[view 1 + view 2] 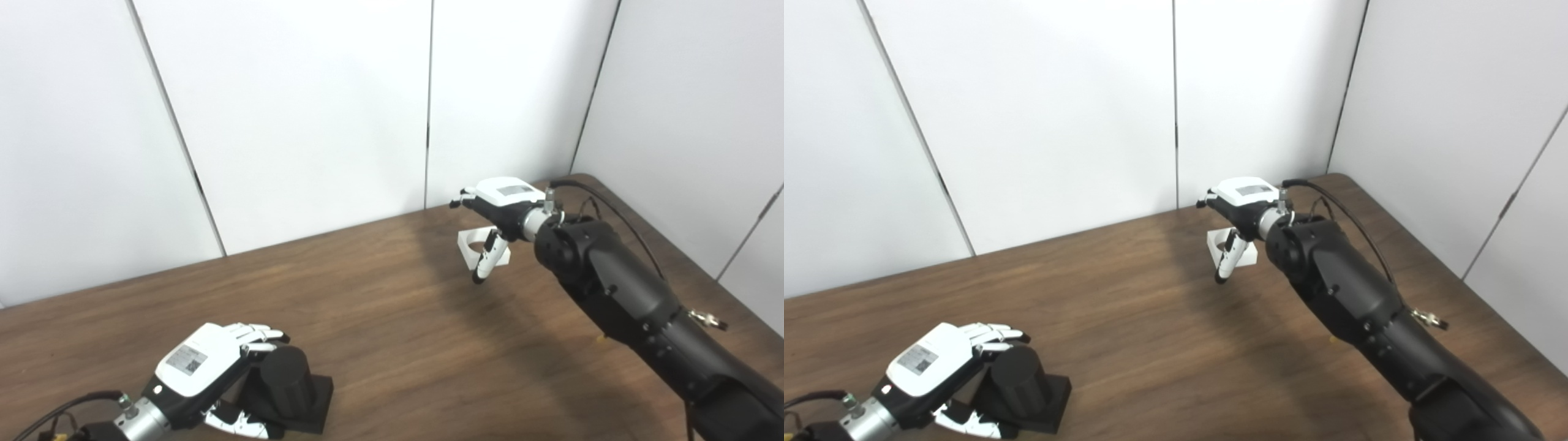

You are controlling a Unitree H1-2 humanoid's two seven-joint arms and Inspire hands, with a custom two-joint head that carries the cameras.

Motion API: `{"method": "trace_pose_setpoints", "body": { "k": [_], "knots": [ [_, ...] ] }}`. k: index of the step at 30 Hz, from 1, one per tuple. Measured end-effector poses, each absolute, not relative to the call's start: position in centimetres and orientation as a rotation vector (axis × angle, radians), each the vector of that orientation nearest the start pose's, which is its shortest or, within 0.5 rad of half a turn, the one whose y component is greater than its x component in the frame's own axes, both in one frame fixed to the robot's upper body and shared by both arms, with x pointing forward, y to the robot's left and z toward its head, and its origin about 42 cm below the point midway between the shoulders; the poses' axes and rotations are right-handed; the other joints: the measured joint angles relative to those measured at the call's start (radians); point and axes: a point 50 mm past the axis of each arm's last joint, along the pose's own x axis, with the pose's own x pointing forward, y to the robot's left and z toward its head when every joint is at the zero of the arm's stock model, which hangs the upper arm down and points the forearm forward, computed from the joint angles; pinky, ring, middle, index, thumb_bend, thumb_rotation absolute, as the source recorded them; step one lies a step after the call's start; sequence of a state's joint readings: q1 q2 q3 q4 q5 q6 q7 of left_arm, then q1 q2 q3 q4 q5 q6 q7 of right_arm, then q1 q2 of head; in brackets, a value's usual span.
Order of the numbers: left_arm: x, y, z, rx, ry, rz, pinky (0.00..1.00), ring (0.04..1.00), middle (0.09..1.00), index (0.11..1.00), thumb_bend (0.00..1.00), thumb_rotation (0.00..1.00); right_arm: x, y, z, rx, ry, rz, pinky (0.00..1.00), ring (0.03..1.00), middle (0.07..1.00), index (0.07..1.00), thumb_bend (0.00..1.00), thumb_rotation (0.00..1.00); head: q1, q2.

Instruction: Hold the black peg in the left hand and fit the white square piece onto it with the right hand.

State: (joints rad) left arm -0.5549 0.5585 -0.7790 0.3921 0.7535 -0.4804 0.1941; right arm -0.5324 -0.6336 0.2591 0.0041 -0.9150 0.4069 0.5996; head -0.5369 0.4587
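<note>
Left eye view: my left robot hand [202,373] wraps the black peg [285,380]; right robot hand [499,211], fingers apart, must next clasp the white square piece [468,245]

Black peg [288,376], white square piece [474,244], brown wood-grain table [392,318].

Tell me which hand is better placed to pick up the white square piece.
Right. The right hand is already over the white square piece at the table's far side; the left hand is around the black peg, far away.
</note>
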Motion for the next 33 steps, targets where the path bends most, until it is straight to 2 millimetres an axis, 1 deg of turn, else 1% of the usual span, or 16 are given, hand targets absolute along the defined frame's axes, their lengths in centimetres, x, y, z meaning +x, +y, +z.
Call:
{"method": "trace_pose_setpoints", "body": {
  "k": [2, 8, 17, 22, 24, 28, 33],
  "knots": [
    [39.3, 22.1, 13.6, 1.35, -0.676, -0.812, 0.74, 0.821, 0.83, 0.49, 0.52, 0.07, 42.4, -33.4, 26.4, -1.515, 0.265, 0.153, 0.91, 0.957, 0.965, 0.894, 0.97, 0.19, 0.002, 0.002],
    [39.3, 22.3, 13.4, 1.338, -0.673, -0.81, 0.77, 0.835, 0.838, 0.491, 0.52, 0.07, 43.2, -34.5, 25.2, -1.511, 0.324, 0.142, 0.9, 0.95, 0.957, 0.893, 0.97, 0.18, 0.006, 0.006],
    [39.3, 22.4, 13.4, 1.333, -0.668, -0.812, 0.77, 0.827, 0.831, 0.491, 0.52, 0.07, 44.2, -35.0, 24.9, -1.519, 0.348, 0.131, 0.9, 0.936, 0.941, 0.887, 0.96, 0.19, 0.009, 0.015],
    [39.2, 22.5, 13.4, 1.333, -0.668, -0.81, 0.77, 0.828, 0.829, 0.491, 0.52, 0.07, 44.5, -35.4, 24.2, -1.527, 0.379, 0.133, 0.89, 0.923, 0.928, 0.879, 0.97, 0.19, 0.009, 0.02],
    [39.2, 22.6, 13.5, 1.334, -0.668, -0.811, 0.79, 0.828, 0.83, 0.491, 0.52, 0.07, 44.6, -35.6, 23.9, -1.531, 0.387, 0.132, 0.88, 0.914, 0.92, 0.871, 0.96, 0.19, 0.011, 0.021],
    [39.2, 22.7, 13.5, 1.335, -0.668, -0.811, 0.78, 0.819, 0.822, 0.49, 0.52, 0.07, 44.8, -36.1, 23.2, -1.527, 0.41, 0.132, 0.89, 0.917, 0.915, 0.863, 0.95, 0.17, 0.015, 0.026],
    [39.0, 23.0, 13.6, 1.34, -0.667, -0.813, 0.78, 0.809, 0.811, 0.489, 0.52, 0.07, 45.2, -36.2, 23.0, -1.53, 0.412, 0.124, 0.89, 0.92, 0.917, 0.848, 0.92, 0.17, 0.023, 0.032]
  ]
}}
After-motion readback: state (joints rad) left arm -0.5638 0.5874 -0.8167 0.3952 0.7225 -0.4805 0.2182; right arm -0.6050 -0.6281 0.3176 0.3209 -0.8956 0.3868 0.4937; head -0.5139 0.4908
